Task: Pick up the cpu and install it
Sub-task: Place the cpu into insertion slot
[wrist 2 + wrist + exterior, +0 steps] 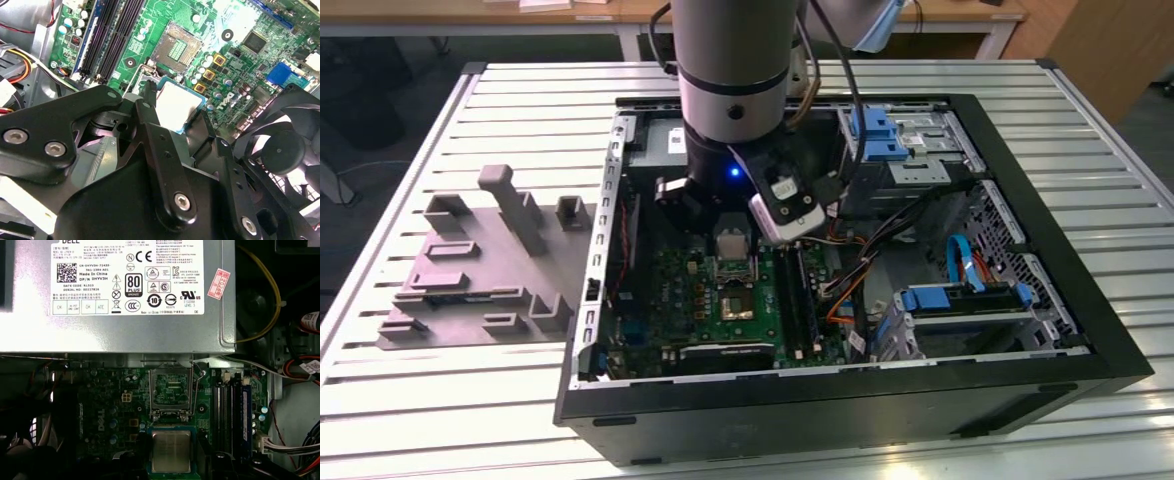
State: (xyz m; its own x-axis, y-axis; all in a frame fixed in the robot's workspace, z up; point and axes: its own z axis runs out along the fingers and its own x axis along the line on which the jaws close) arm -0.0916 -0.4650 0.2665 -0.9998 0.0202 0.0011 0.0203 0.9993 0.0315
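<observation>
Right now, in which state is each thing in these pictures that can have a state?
cpu: held at its edges by the gripper, above the motherboard, not yet in the socket.
socket: empty, its contacts uncovered.
gripper: shut on the cpu.
computer case: lying on its side, side panel off, inside exposed.

Robot arm over the green motherboard of an open computer case; grey holder tray beside the case on a slatted table.
</observation>
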